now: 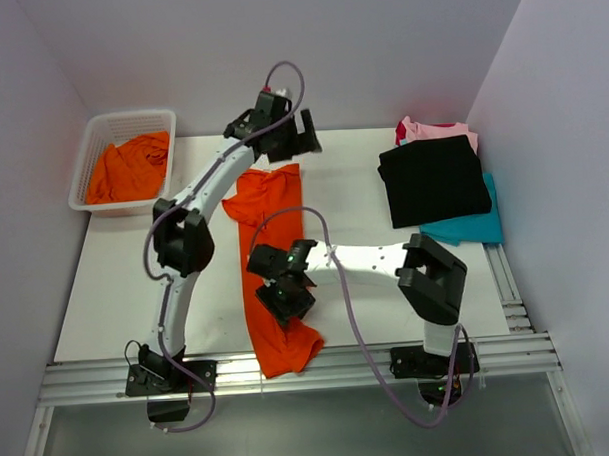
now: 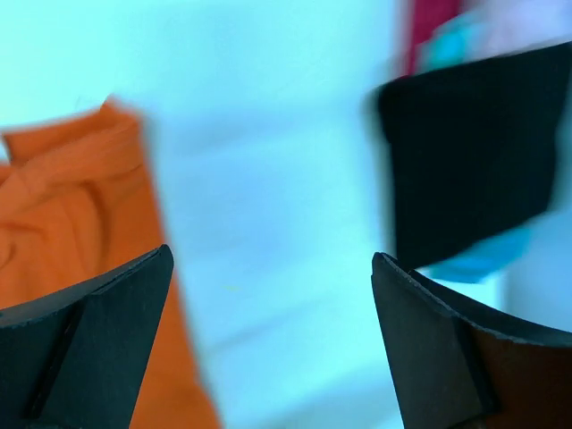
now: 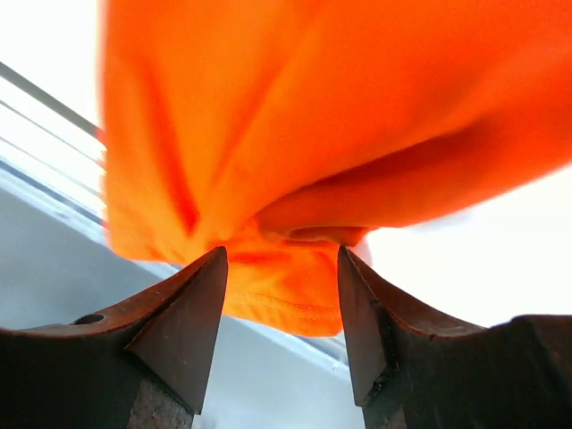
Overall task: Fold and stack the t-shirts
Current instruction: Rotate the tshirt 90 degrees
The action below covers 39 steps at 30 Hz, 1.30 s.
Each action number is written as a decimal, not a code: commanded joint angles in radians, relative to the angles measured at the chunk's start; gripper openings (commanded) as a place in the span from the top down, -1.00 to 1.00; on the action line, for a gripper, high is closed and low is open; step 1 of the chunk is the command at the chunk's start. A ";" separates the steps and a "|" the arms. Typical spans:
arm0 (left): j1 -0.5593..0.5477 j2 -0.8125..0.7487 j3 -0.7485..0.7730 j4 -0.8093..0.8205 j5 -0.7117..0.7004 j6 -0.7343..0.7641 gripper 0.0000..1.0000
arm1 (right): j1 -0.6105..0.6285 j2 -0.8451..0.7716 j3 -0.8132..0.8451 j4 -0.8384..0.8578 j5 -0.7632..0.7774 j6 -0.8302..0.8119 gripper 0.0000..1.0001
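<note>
**A:** Where is the shirt [image 1: 273,194]?

**B:** It lies on the desk [image 1: 137,294] as 1 long orange strip, running from the far middle down to the near edge; the near end is bunched and rumpled. We judge the lengthwise fold is done and the crosswise fold is not yet made.

**A:** And our fingers?

**B:** The left fingers [image 1: 303,140] hover at the far end of the strip, spread wide with nothing between them; their camera is blurred. The right fingers [image 1: 289,305] hang over the near part with a middling gap between them; the bunched end fills their view just ahead, but we see no pinch on it.

**A:** How do we do this step well?

**B:** We should flatten or skip the lump and take the near end by its edge; a grab at the bunch would likely fold crooked. We pinch low, through all the layers; lift only enough to clear the desk; carry the end over the strip toward the far end; lay it down with the edges matched.

**A:** And afterwards?

**B:** It goes to the stack [image 1: 433,178] on the right, black on top with teal and pink beneath, well apart from the strip; more orange shirts [image 1: 127,169] sit in the basket [image 1: 82,161].
</note>
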 commanded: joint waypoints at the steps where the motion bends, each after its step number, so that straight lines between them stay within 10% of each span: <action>1: 0.029 -0.242 0.049 0.124 -0.063 -0.013 -0.99 | -0.015 -0.107 0.099 0.013 0.154 -0.033 -0.19; 15: 0.126 -0.480 -0.482 -0.316 -0.433 -0.105 -0.71 | -0.276 0.073 0.444 -0.113 0.181 -0.050 0.00; 29: 0.207 -0.426 -0.632 -0.210 -0.265 -0.099 -0.52 | -0.333 -0.159 0.177 -0.053 0.230 0.031 -0.11; 39: 0.069 -0.602 -0.842 -0.278 -0.093 -0.143 -0.47 | -0.393 0.006 0.435 -0.203 0.245 -0.024 -0.10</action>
